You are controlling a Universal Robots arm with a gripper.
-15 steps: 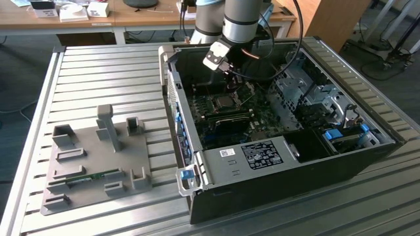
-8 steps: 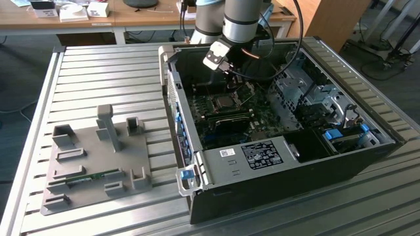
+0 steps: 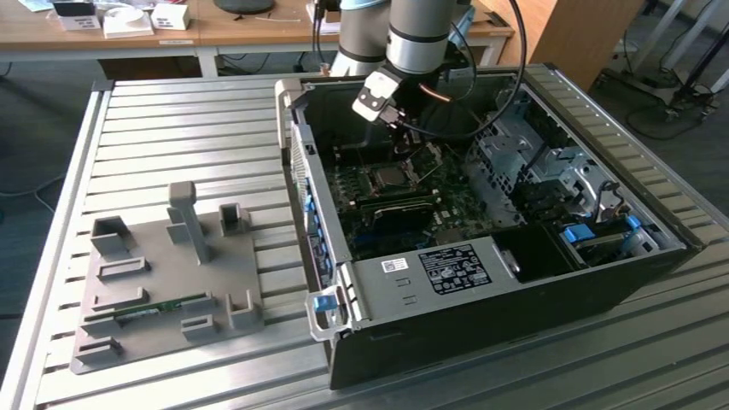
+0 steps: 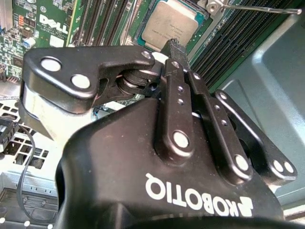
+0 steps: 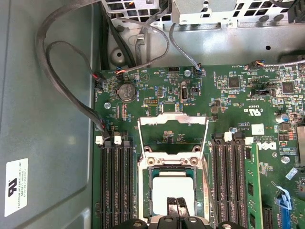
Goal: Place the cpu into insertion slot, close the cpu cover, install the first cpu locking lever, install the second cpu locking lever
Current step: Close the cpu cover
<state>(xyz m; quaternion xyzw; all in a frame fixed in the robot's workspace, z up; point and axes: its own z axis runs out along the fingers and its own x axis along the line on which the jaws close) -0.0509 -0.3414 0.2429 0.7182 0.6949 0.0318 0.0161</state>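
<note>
Gripper (image 5: 175,207): its two black fingers are seen pressed together with nothing clamped between them, the tips pointed down at the chip.
Cpu (image 5: 171,188): it is laid flat in its socket directly beneath the fingertips, dull silver top facing up. The tips overlap its near edge in the first wrist view. Whether contact is made cannot be told.
Insertion slot (image 5: 147,191): the square recess is found straight below the gripper, already filled by the cpu, its rim showing at either side of the chip.
Cpu cover (image 5: 172,121): the thin silvery frame is swung open, just beyond the cpu from the fingertips. Green board is seen through its cut-out window.
Locking lever (image 4: 257,8): in the second wrist view a thin metal rod is seen past the cpu's far corner, ahead of the fingertips.
Memory slots (image 5: 114,186): long black rows are set on both sides of the gripper, flanking the socket.
Motherboard (image 5: 228,95): the green board is spread beneath and ahead of the gripper.
Computer case (image 3: 456,316): it is laid open on a slatted metal table (image 3: 171,128), and the arm (image 3: 416,34) is reached into it from above.
Grey fixture tray (image 3: 171,273): it is placed outside the case, well apart from the gripper.
</note>
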